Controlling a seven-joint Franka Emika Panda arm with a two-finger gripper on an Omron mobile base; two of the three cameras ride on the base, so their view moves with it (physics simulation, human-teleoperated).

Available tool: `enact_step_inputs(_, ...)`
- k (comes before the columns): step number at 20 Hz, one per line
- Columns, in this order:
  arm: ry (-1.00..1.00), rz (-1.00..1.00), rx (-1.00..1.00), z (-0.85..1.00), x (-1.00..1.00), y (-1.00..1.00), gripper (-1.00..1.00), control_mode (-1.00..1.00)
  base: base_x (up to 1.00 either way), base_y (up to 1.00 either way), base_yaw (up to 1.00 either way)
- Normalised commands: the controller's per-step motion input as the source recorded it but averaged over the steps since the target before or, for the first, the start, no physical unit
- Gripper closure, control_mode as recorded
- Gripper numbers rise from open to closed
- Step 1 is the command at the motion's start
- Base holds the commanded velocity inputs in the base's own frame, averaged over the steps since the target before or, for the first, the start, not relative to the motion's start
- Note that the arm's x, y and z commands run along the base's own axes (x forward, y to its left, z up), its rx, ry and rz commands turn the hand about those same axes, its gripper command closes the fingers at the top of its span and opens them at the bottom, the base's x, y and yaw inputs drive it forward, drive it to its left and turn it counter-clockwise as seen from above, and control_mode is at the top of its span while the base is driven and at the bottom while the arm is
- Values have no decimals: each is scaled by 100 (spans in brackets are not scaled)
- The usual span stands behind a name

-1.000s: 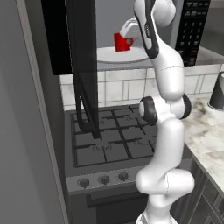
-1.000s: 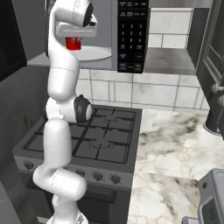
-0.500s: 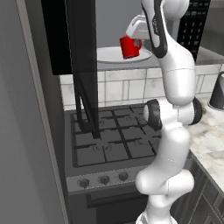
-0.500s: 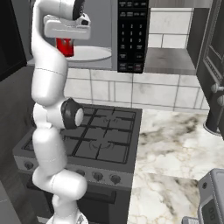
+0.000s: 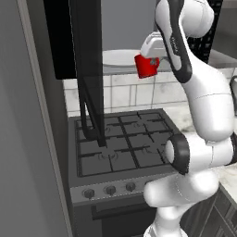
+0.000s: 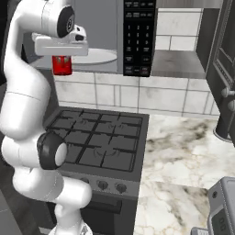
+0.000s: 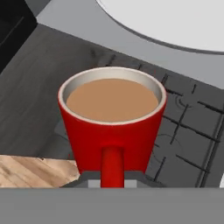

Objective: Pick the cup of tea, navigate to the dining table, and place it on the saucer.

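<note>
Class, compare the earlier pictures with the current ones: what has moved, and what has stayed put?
The gripper has carried the cup of tea out of the open microwave, toward the robot and over the stove. The grip on the cup's handle stays shut; microwave and stove are unmoved.

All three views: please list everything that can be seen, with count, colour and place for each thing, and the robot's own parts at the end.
cup: one, red, full of brown tea, held in the air above the stove
stove: one, dark grey with black grates, below the cup
knobs: several, dark, along the stove's front
microwave: one, black keypad, open, above the stove
turntable: one, white, round, inside the microwave
door: one, black, swung open to the left
worktop: one, white-grey marble, right of the stove
tiles: pale wall behind the stove
arm: one, white with dark joints
end effector: one, shut on the cup
</note>
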Motion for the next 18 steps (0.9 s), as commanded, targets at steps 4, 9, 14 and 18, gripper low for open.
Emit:
enact_step_inputs(4, -31, -16, 0, -72, -100, 1, 100, -100, 0, 0, 0)
enact_step_inputs(9, -5, -17, 7, 7, -100, -12, 100, -100, 0, 0, 0)
enact_step_inputs(14, 0, -7, 11, 4, -78, -9, 100, -100, 0, 0, 0)
enact_step_inputs(18, 0, 0, 11, 0, -6, -1, 100, -100, 0, 0, 0)
